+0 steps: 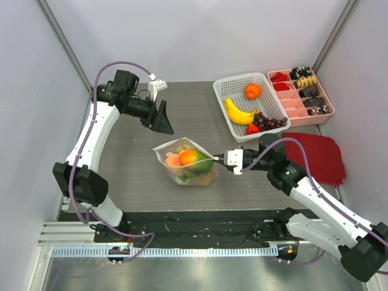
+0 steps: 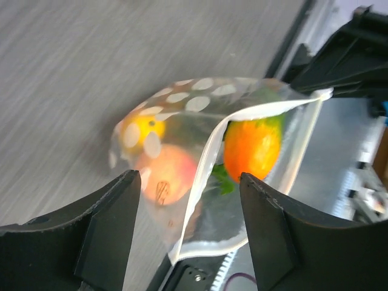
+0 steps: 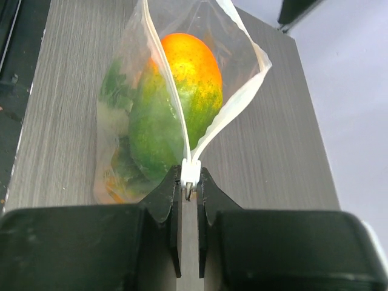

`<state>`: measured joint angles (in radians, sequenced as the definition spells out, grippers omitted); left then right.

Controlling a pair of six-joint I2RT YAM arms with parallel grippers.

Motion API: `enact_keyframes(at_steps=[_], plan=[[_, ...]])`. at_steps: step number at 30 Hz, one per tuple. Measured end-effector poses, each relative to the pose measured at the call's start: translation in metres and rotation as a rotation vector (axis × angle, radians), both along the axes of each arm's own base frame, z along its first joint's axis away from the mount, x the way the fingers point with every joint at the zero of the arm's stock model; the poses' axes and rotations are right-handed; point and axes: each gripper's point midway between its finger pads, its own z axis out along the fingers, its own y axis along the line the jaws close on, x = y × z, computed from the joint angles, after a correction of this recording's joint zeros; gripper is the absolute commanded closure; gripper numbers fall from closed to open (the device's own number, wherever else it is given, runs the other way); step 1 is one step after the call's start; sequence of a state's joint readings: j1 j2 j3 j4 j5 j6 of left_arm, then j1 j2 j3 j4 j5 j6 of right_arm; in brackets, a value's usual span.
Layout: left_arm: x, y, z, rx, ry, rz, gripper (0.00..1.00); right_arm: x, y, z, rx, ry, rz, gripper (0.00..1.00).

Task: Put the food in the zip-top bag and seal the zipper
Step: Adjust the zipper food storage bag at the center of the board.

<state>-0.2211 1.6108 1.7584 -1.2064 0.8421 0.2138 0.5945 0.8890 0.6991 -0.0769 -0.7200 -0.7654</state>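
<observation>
The clear dotted zip-top bag (image 1: pixel 182 176) stands in the middle of the table with its mouth open upward. Inside it I see an orange-green fruit (image 1: pixel 194 159), a pink peach (image 1: pixel 173 159) and green leafy pieces. My right gripper (image 1: pixel 222 157) is shut on the small white slider (image 3: pixel 190 173) at the right end of the zipper (image 3: pixel 236 109). The bag (image 3: pixel 118 115) and the fruit (image 3: pixel 182 79) fill the right wrist view. My left gripper (image 1: pixel 165 124) is open and empty, held above the bag's far left side. Its wrist view shows the bag (image 2: pixel 182 103), the peach (image 2: pixel 167 176) and the zipper strip (image 2: pixel 203 176) below the left gripper (image 2: pixel 188 224).
A white mesh basket (image 1: pixel 221 97) at the back right holds a banana (image 1: pixel 239 114), an orange fruit (image 1: pixel 253 91) and grapes (image 1: pixel 270 121). A pink compartment tray (image 1: pixel 294 103) stands beside it. A red cloth (image 1: pixel 315 154) lies by the right arm.
</observation>
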Motion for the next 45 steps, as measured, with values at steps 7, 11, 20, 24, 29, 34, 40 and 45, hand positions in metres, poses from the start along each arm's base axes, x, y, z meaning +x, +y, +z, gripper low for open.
enact_keyframes(at_steps=[7, 11, 20, 24, 29, 34, 40, 45], plan=[[-0.011, -0.029, -0.009, -0.129, 0.203, -0.080, 0.37, -0.006, 0.001, -0.004, -0.059, -0.184, 0.105, 0.99], [-0.034, -0.044, -0.017, -0.159, 0.311, -0.129, 0.42, -0.010, 0.001, -0.005, -0.081, -0.254, 0.150, 0.99], [-0.050, -0.061, -0.023, -0.199, 0.458, -0.127, 0.69, -0.016, -0.001, -0.005, -0.104, -0.340, 0.198, 0.99], [-0.050, -0.064, -0.016, -0.233, 0.474, -0.132, 0.95, -0.016, -0.001, -0.007, -0.109, -0.333, 0.199, 0.99], [-0.054, -0.064, -0.015, -0.243, 0.474, -0.151, 1.00, -0.016, -0.002, -0.008, -0.104, -0.285, 0.178, 0.99], [-0.058, -0.055, -0.025, -0.173, 0.422, -0.158, 1.00, -0.014, -0.003, -0.010, -0.082, -0.178, 0.125, 0.99], [-0.058, -0.036, -0.035, 0.029, 0.105, -0.135, 1.00, -0.007, -0.006, -0.007, -0.030, -0.005, 0.002, 0.99], [-0.058, -0.030, -0.022, 0.111, -0.211, -0.132, 1.00, -0.007, -0.005, -0.005, 0.031, 0.158, -0.073, 0.99]])
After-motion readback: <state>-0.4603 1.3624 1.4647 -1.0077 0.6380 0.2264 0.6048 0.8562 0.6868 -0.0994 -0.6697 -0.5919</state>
